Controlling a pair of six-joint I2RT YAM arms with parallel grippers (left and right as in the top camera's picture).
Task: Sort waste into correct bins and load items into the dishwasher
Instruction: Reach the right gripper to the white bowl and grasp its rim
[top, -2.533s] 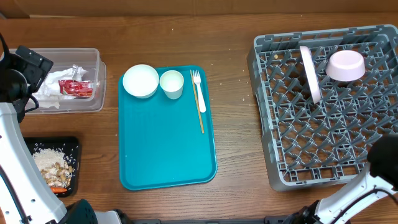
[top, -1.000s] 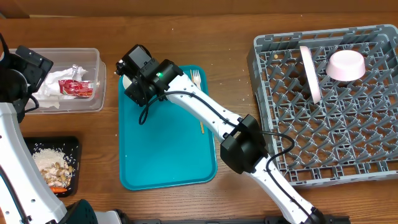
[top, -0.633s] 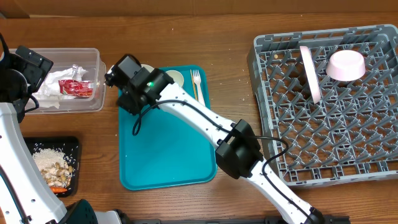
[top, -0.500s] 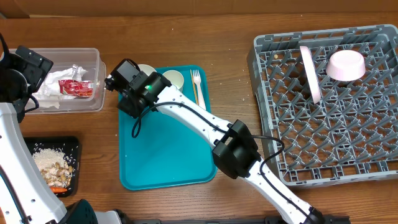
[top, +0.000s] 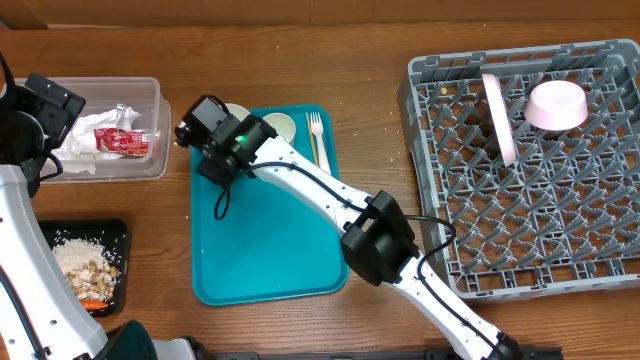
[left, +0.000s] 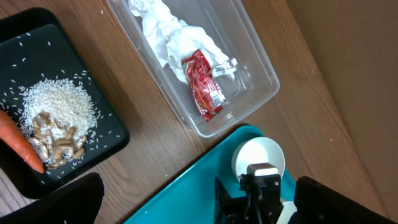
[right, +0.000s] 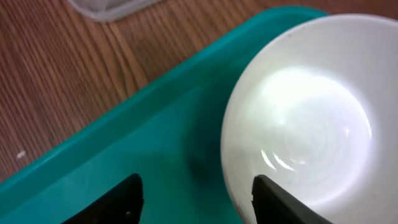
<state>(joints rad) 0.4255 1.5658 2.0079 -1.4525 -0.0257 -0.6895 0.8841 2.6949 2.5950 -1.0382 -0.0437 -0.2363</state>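
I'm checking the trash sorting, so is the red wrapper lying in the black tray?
No, the red wrapper lies in the clear box, beside the crumpled napkins.

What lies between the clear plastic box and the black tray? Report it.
Only a bare strip of wooden table, save one tiny white speck, separates the clear box from the black tray. The left wrist view shows it plainly.

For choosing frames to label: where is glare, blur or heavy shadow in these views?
Right wrist view: bright glare inside the small round white bowl; the right gripper at the bottom edge looks soft and dark. Left wrist view: the red shiny wrapper and white rice-like scraps are sharp. Overhead view: even light, the grey plastic dish rack clear.
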